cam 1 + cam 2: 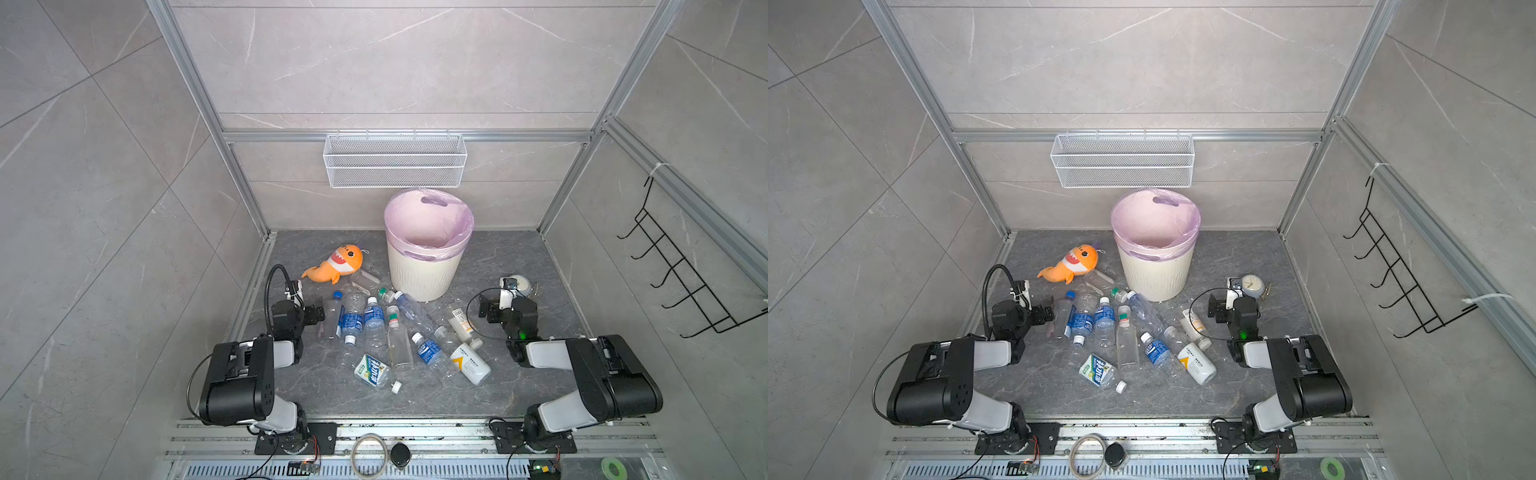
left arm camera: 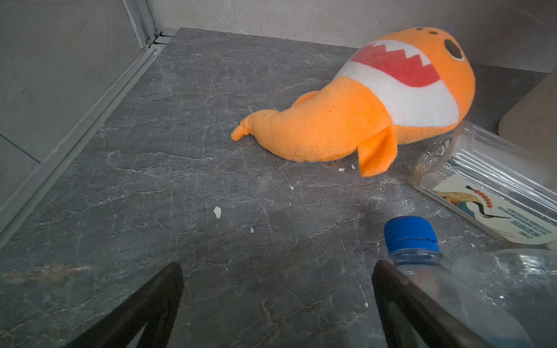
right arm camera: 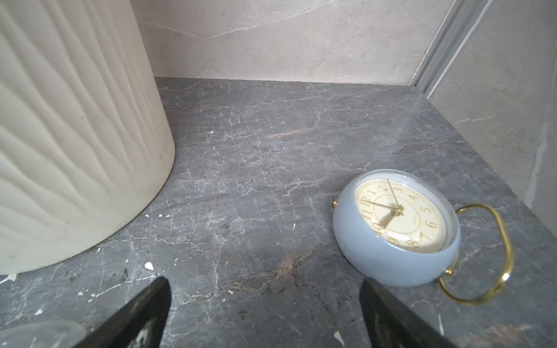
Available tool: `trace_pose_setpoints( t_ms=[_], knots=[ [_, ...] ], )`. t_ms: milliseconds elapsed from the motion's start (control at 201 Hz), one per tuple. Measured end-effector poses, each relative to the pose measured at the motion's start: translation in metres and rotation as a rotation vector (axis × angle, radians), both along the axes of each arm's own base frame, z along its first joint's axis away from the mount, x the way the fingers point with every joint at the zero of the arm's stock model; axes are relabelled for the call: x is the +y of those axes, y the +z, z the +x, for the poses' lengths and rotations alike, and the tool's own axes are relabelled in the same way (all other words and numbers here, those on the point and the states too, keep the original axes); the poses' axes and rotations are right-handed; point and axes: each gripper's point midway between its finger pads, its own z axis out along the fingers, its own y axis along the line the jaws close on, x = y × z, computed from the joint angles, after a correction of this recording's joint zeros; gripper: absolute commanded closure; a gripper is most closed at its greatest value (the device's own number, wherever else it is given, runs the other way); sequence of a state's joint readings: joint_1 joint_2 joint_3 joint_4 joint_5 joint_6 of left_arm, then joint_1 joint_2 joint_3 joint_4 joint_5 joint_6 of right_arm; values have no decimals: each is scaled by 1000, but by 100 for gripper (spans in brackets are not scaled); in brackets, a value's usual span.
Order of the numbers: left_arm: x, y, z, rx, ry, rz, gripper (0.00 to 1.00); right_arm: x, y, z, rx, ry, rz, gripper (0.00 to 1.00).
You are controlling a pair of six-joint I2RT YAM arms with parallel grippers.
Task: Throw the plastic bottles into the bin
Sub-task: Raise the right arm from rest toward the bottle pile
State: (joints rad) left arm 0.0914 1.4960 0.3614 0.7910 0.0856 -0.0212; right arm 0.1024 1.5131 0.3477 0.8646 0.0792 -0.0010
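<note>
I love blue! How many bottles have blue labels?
3 blue-labelled bottles: one and another side by side, on the pile's left; a third beside the white bottle. Some labels may be hidden.

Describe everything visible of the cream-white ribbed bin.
The cream-white, ribbed, round plastic-looking bin stands upright on the dark marbled surface, tapering toward its base. A pale pink-lilac plastic bag lines it and folds over the rim, handle holes showing. No bottle shows inside. Small clear plastic bottles lie by its base; contact is unclear.
</note>
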Motion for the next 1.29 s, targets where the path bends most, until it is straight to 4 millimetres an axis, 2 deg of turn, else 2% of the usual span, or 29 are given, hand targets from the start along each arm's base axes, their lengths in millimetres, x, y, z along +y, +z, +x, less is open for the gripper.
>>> trace_pose_setpoints(
  t_ms=[806, 976, 1095, 1294],
  knots=[
    [4, 0, 0, -3, 21, 10, 0, 0, 0, 0, 0, 1, 0, 0],
    [5, 1, -8, -11, 44, 27, 0, 3, 3, -3, 4, -5, -12, 1],
    [2, 18, -19, -53, 71, 57, 0, 0, 27, -5, -24, -48, -34, 1],
    [-18, 82, -35, -201, 96, 101, 0, -22, 94, -1, -58, -249, 54, 0]
  ],
)
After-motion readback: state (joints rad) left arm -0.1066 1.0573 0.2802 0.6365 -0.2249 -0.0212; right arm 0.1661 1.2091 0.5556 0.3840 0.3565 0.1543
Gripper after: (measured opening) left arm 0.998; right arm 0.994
